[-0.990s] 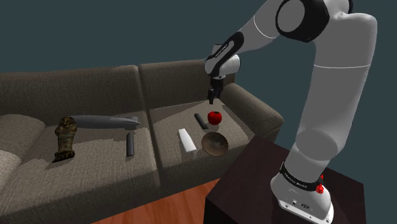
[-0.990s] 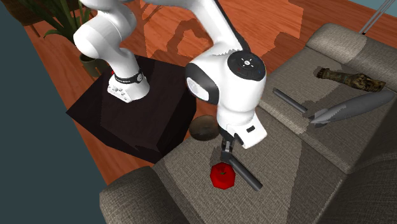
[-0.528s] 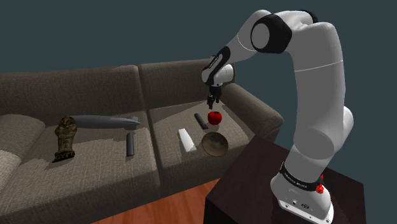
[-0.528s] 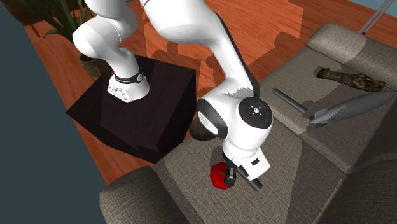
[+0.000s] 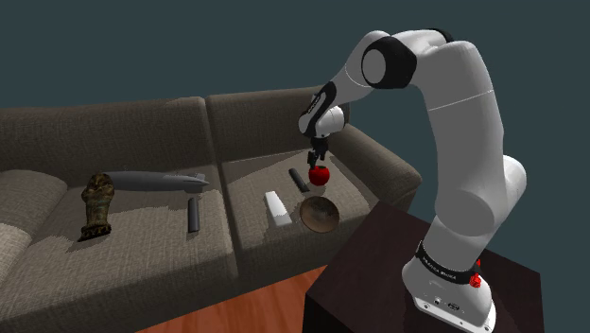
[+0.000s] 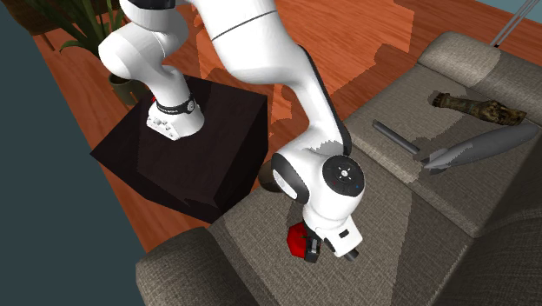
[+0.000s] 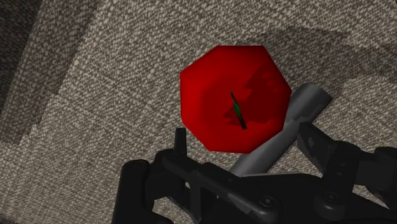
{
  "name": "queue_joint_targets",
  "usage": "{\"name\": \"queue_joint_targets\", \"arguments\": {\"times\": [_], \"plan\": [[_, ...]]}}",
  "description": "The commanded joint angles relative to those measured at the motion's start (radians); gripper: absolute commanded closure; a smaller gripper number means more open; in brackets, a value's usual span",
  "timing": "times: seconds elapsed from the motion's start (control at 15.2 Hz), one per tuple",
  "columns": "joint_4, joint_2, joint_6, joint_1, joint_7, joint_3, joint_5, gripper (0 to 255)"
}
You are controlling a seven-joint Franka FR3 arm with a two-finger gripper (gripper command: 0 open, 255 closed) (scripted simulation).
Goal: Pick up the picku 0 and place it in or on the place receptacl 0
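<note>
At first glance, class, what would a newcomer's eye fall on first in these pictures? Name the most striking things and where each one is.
The bright red apple stands out on the brownish-grey sofa cushion, beside a grey rod. The big white arm bends down over it, its black pincer open right above the apple. A brown bowl sits on the same cushion, nearer its front edge.

The grey-brown fabric sofa [image 5: 142,241] bears a faceted red apple [image 5: 320,174] beside a short grey bar [image 5: 297,179], a white block [image 5: 276,209], a brown bowl [image 5: 320,215], a longer grey bar [image 5: 194,214] and a mottled brown figurine [image 5: 96,204].
</note>
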Motion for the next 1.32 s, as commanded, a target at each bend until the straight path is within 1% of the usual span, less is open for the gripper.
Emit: {"name": "queue_joint_targets", "arguments": {"times": [0.0,0.46,0.53,1.12,1.25], "plan": [[0.000,0.008,0.008,-0.002,-0.002,0.002,0.002,0],[0.000,0.008,0.008,-0.002,-0.002,0.002,0.002,0],[0.000,0.008,0.008,-0.002,-0.002,0.002,0.002,255],[0.000,0.008,0.008,-0.002,-0.002,0.002,0.002,255],[-0.003,-0.013,-0.010,0.002,0.001,-0.003,-0.003,255]]}}
